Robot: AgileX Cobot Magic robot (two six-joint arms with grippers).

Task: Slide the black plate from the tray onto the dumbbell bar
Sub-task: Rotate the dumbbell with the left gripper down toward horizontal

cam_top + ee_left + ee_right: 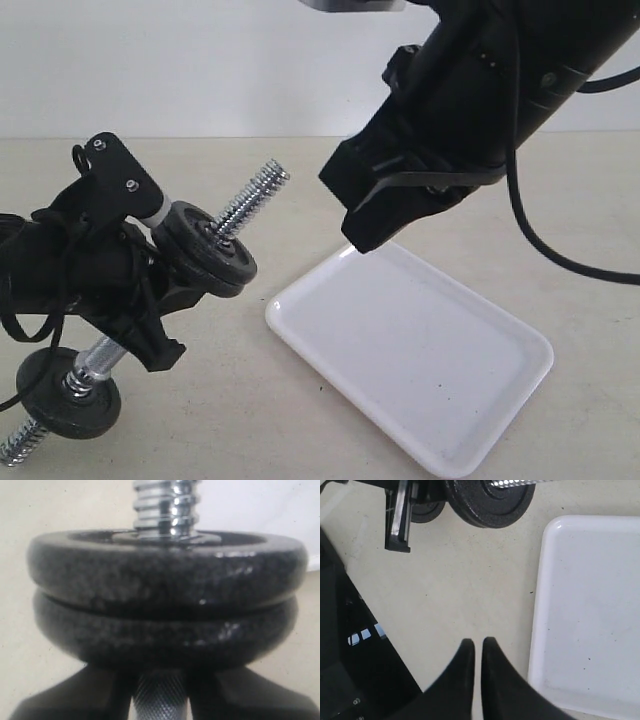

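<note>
Pretty sure we're at the tail end here. The tray [500, 400] is bare, and the plate [165, 565] is already on the bar [255, 195], sitting as the outer of two stacked discs just ahead of the left gripper's [160, 680] jaws. Those jaws are clamped around the bar's knurled handle, right behind the inner disc [165, 630]. We can't tell whether the fingers actually touch that disc.

The right gripper [478, 642] is pinched closed on nothing. There's bare table straight past its tips, the tray sits just off to one side of them, and the plate is well beyond them.

So our read is that the sliding step is done and what's left is finishing cleanly. The right arm needs to keep clear of the threaded end. The left needs to keep that end tilted up, since we see no collar and the plate could slip back off.

What each view adds:
- The exterior view is the only one showing the whole tilted bar, including the end disc [70, 400] behind the left jaws, and most of the tray.
- The left wrist view shows the seam between the two discs, and they look seated flush.
- The right wrist view shows the thin slit between the right fingers with nothing in it, which the exterior view hides.
</note>
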